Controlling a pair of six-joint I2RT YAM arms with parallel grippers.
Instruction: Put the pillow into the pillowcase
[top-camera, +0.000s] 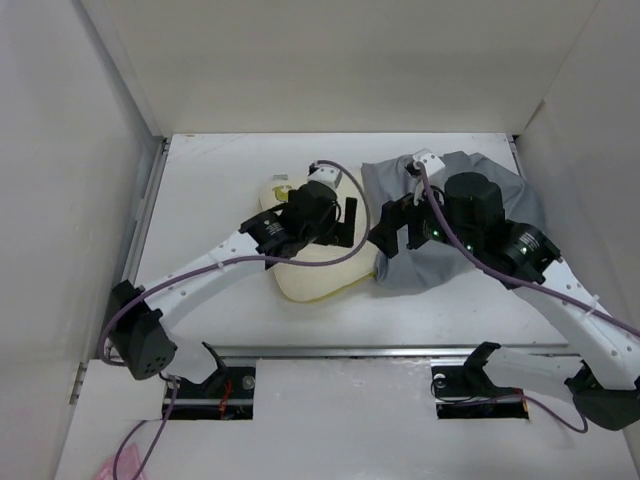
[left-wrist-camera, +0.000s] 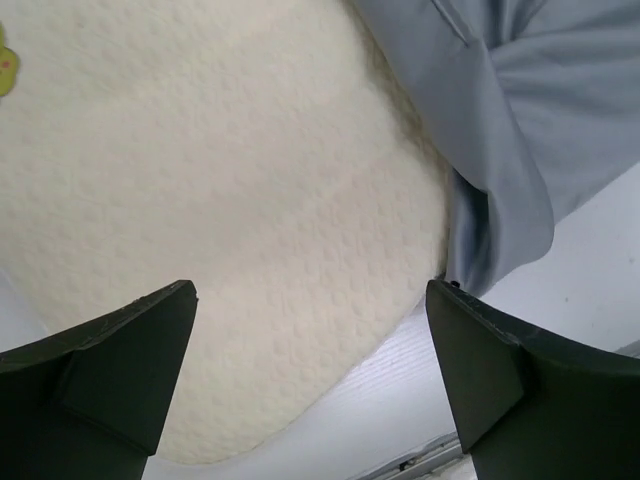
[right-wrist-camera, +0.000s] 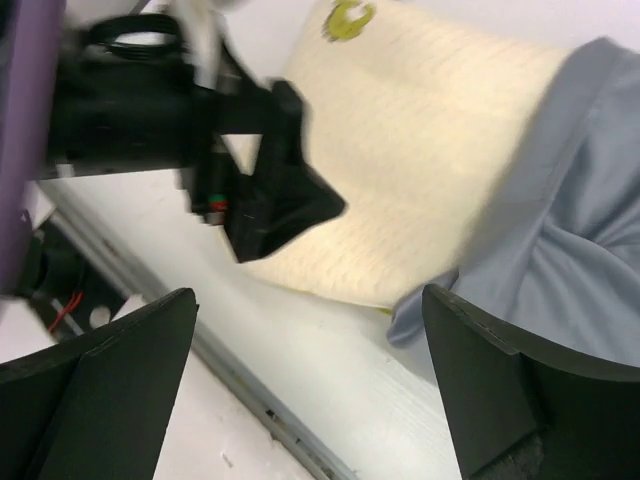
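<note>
Left gripper (left-wrist-camera: 310, 290) and right gripper (right-wrist-camera: 310, 295) both spread apart, empty, above pillow (top-camera: 310, 282), whose right end sits in grey pillowcase (top-camera: 425, 272) mouth on surface (top-camera: 220, 180). Likely best: right pinches upper hem, left pushes pillow rightward, flat.

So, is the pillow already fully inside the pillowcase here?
No, in the top view most of the cream pillow lies bare, to the left of the grey pillowcase.
</note>
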